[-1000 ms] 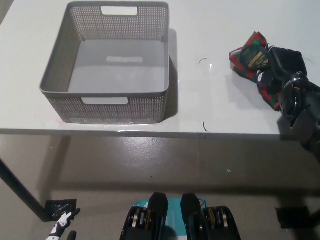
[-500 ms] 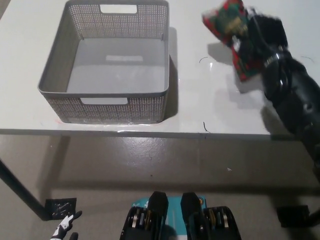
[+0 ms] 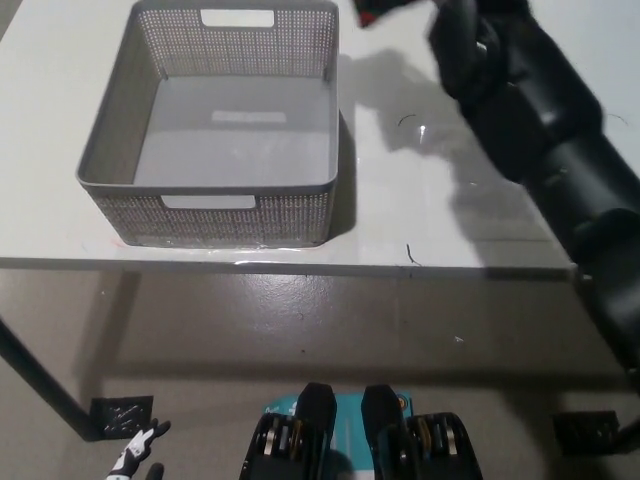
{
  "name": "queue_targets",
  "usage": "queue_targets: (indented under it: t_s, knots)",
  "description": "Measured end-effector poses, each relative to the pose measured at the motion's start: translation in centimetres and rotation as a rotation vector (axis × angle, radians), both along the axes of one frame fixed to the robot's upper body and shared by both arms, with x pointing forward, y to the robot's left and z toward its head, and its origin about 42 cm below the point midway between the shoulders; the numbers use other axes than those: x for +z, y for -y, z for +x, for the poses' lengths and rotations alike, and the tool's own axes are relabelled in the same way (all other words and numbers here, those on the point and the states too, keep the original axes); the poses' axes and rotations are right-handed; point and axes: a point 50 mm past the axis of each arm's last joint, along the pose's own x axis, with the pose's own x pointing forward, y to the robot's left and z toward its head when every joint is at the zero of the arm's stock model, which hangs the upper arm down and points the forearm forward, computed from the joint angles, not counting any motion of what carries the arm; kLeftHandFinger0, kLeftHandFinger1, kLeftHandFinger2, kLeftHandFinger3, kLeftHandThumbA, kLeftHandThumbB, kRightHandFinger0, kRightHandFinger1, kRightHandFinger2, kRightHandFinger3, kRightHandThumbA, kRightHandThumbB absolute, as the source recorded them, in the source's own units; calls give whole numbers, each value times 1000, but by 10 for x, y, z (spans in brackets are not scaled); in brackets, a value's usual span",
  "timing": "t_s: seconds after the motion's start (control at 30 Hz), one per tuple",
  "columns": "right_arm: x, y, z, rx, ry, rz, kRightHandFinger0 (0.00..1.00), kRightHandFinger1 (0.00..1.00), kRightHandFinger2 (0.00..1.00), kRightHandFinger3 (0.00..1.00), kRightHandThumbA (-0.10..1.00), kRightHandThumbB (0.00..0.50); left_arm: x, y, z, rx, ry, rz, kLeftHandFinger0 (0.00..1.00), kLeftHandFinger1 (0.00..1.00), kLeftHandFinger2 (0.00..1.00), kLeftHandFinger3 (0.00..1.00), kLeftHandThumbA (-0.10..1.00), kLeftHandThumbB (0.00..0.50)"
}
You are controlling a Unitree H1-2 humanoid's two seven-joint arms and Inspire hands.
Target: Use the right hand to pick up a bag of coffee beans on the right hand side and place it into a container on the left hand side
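White, the left hand (image 3: 135, 460) rests at the lower left edge of the picture, down beside the floor, its fingers spread apart and holding nothing. Above it on the pale desk (image 3: 430, 210) stands the grey perforated container (image 3: 225, 215), its bare floor showing through the open top and a handle slot in its near wall. Just right of the container's far corner, at the top edge of the picture, a red scrap of the coffee bean bag (image 3: 385, 10) shows, lifted off the desk and mostly cut off by the frame. The black right hand (image 3: 470, 45) is clamped on it, the arm running down to the lower right.
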Motion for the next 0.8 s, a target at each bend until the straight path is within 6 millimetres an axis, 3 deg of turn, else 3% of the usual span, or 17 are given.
queue_targets:
  t_s: [0.07,0.13,0.17,0.2,0.3,0.33,0.4,0.43,0.5,0.53,0.6,0.63,0.67,0.7,0.73,0.77,0.8]
  knots:
    - [9,-24,-7,39,3,23,0,333,830,857,-100,219,0,2,1,-6,0,0,1000,1000,1000,1000,1000,463]
    - [14,-44,-13,67,2,32,0,300,829,886,-100,209,0,4,3,-14,1,0,1000,1000,1000,1000,1000,471]
    - [15,-54,-16,80,-4,34,0,296,816,951,-100,209,0,4,4,-16,3,0,1000,1000,1000,1000,1000,473]
    - [15,-63,-18,93,-13,38,0,292,818,917,-100,203,0,5,5,-20,3,-2,1000,1000,1000,1000,1000,473]
    - [12,-94,-27,137,-47,44,0,389,882,1000,-100,166,-1,11,8,-33,5,-8,1000,1000,1000,1000,1000,470]
    - [10,-101,-29,147,-57,41,0,398,883,964,-100,184,-1,12,8,-36,5,-9,1000,1000,1000,1000,1000,464]
    - [3,-114,-34,164,-79,35,0,279,768,706,-100,196,-1,14,9,-40,5,-11,1000,1000,1000,1000,1000,475]
    - [-4,-121,-36,171,-95,33,0,252,744,667,-100,200,-1,15,10,-43,6,-10,1000,1000,1000,1000,1000,477]
    - [-11,-126,-37,174,-114,29,0,211,743,684,-100,205,-1,16,10,-46,8,-7,1000,1000,1000,1000,1000,467]
    - [-16,-128,-37,175,-124,24,0,208,772,761,-100,175,-1,16,10,-46,8,-6,1000,1000,1000,1000,1000,473]
    - [-22,-129,-36,169,-142,16,0,247,719,763,-100,159,-1,16,10,-47,7,-5,1000,1000,1000,1000,1000,468]
    - [-26,-128,-34,161,-153,11,0,285,716,879,-100,161,-1,16,10,-47,7,-5,1000,1000,1000,1000,1000,469]
    - [-29,-127,-33,154,-161,7,0,305,716,884,-100,196,-1,16,10,-48,7,-5,1000,1000,1000,1000,1000,473]
    - [-32,-125,-32,147,-168,4,18,356,807,1000,-100,174,-1,15,10,-48,7,-4,1000,1000,1000,1000,1000,469]
    - [-35,-124,-30,138,-177,-2,11,333,771,968,-100,173,-1,15,10,-49,7,-4,1000,1000,1000,1000,1000,468]
    - [-38,-122,-29,130,-184,-7,157,423,777,927,323,237,-1,15,10,-50,6,-3,1000,1000,1000,1000,1000,466]
    - [-41,-120,-28,114,-195,-16,324,630,1000,1000,457,299,-1,15,10,-51,6,-3,1000,1000,1000,1000,1000,466]
